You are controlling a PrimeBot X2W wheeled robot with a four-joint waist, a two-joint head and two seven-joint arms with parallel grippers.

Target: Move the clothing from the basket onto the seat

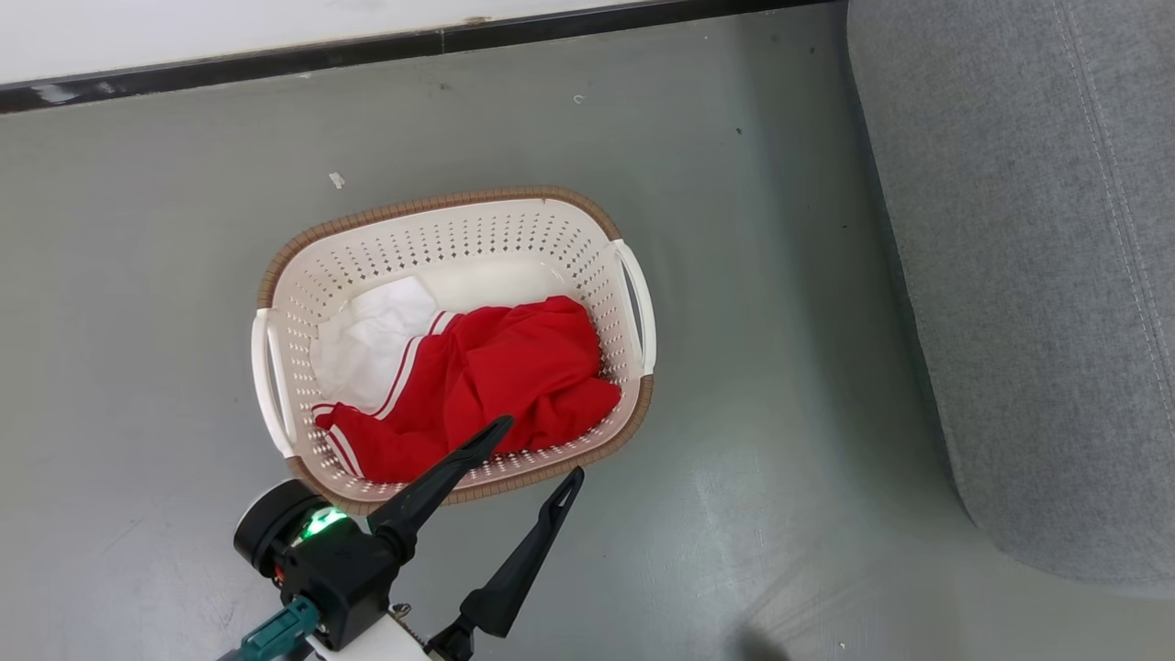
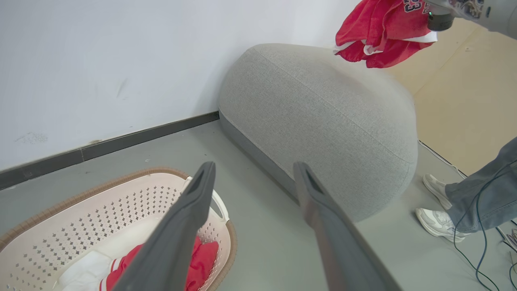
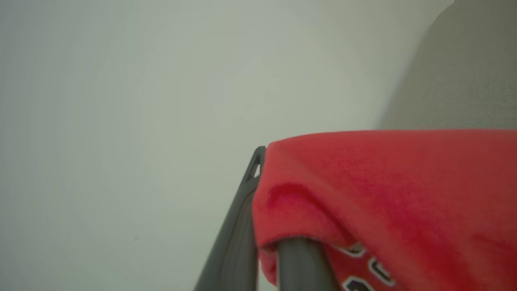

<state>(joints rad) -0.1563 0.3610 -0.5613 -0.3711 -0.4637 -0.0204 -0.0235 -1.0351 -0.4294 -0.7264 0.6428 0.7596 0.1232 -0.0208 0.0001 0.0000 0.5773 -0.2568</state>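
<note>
The right end effector (image 3: 267, 226) grips a red shirt (image 2: 383, 32), upper right. Lower it onto the seat (image 2: 323, 121), then let go. The left end effector (image 1: 542, 448) is open.

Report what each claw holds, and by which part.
Right claw: red garment, pinched at a bunched fold; exact part unclear. Left claw: open, nothing held.

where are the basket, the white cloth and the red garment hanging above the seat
basket (image 1: 459, 240): head view, far perforated wall
white cloth (image 1: 372, 344): head view, middle of the crumpled piece
red garment (image 2: 383, 36): left wrist view, middle of the hanging bunch
</note>
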